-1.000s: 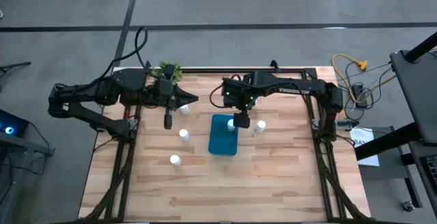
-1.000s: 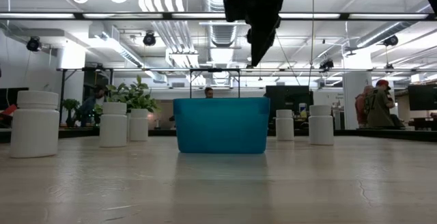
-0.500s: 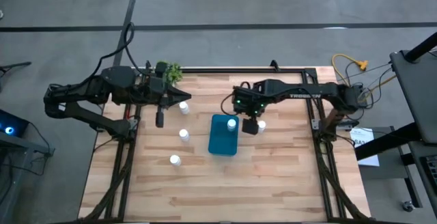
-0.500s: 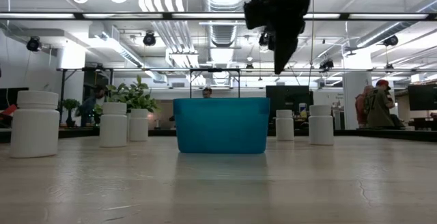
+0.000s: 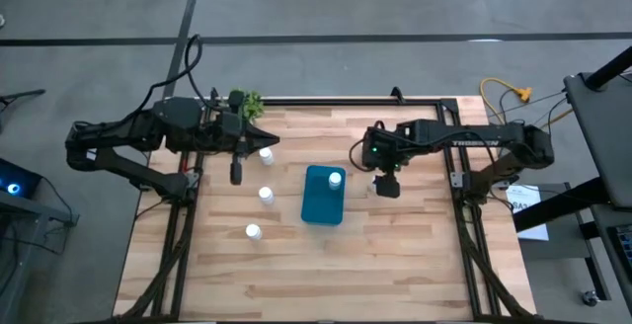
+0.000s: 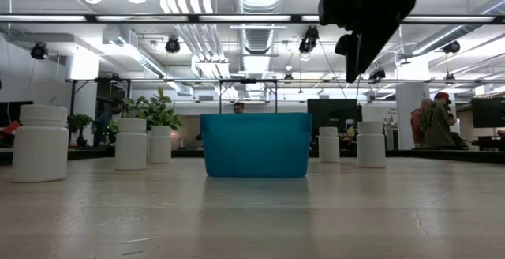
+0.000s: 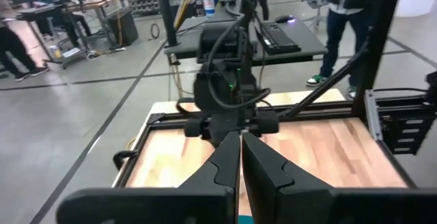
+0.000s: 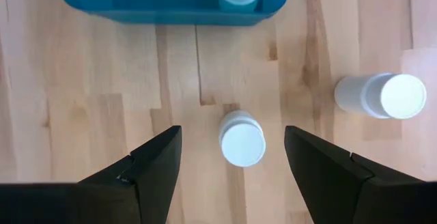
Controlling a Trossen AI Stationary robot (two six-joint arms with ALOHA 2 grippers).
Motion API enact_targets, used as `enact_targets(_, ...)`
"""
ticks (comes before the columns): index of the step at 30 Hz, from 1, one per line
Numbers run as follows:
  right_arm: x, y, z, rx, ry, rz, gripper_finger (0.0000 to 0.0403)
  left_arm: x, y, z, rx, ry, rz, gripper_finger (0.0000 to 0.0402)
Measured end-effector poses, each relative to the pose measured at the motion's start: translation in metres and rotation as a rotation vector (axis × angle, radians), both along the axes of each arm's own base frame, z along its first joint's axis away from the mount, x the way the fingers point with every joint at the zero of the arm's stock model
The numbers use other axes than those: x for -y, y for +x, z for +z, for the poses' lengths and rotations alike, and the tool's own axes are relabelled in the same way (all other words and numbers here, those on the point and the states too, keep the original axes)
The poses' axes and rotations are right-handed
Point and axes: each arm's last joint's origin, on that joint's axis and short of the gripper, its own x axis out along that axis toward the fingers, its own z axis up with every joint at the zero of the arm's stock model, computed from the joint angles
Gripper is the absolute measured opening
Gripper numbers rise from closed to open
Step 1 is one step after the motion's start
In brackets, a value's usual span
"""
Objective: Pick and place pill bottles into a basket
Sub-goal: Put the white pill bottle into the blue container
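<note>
the blue basket (image 5: 323,195) sits mid-table with one white capped pill bottle (image 5: 335,178) standing in its far end. another bottle (image 8: 242,138) stands upright on the wood just beside the basket, under the right gripper (image 8: 232,157), jaws wide apart. the left gripper (image 7: 240,157) hangs shut near the plant (image 5: 245,104).
</note>
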Motion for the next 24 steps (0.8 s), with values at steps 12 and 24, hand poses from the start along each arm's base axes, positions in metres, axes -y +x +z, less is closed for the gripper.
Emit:
enact_targets(12,0.000,-0.005,-0.026,-0.012,0.002,-0.003,0.0249,0.000,0.006,-0.003,-0.017,0.005,0.024,0.0000)
enact_targets(24,0.002,0.005,-0.043,-0.047,0.012,0.004,0.0249,-0.001,0.006,-0.003,-0.017,0.011,0.025,0.0000)
